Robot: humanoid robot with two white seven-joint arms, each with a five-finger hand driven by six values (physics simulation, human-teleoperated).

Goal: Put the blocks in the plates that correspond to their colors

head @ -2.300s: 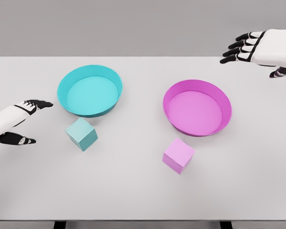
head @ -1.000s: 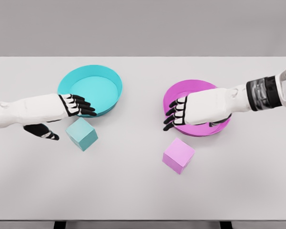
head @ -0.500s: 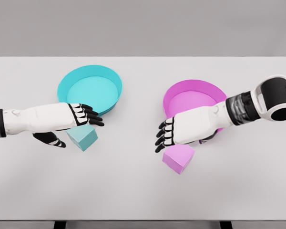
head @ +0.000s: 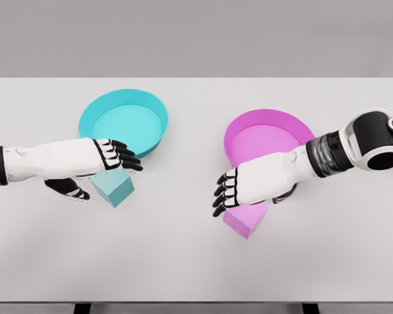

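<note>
Two cubes are seen on the white counter (head: 183,261), each a bit toward the near edge from its matching plate. The teal block (head: 116,188) is a plain matte cube, turned so one corner points at the near edge; being a cube, no long axis can be made out. It's sat just near-side of the teal plate (head: 123,123), left of the counter's middle. The pink block (head: 243,218) is turned much the same way and is found just in front of the pink plate (head: 270,145), right of the middle.

The left hand (head: 98,163) is held over the teal block's far left part, fingers stretched out and relaxed, thumb down beside the cube; no contact can be confirmed. The right hand (head: 245,186) is spread loosely over the pink block's far edge, covering part of it, nothing gripped.
</note>
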